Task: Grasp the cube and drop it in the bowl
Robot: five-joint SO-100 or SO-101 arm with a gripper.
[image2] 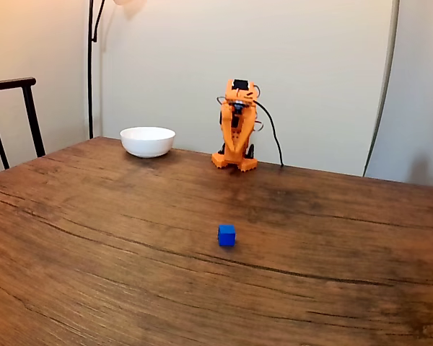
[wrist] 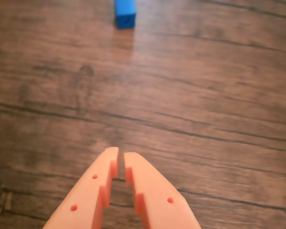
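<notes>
The orange claw [wrist: 121, 157] is staying almost shut with nothing in it, sitting low over the wood table [wrist: 205, 95]. In the fixed view, the blue cube [image2: 226, 235] is sitting near the middle, well apart from the white bowl [image2: 147, 141] far back on the left.

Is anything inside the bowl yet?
The fixed view shows the bowl from the side, so its rim hides the inside. The cube sits on the table, apart from it.
</notes>
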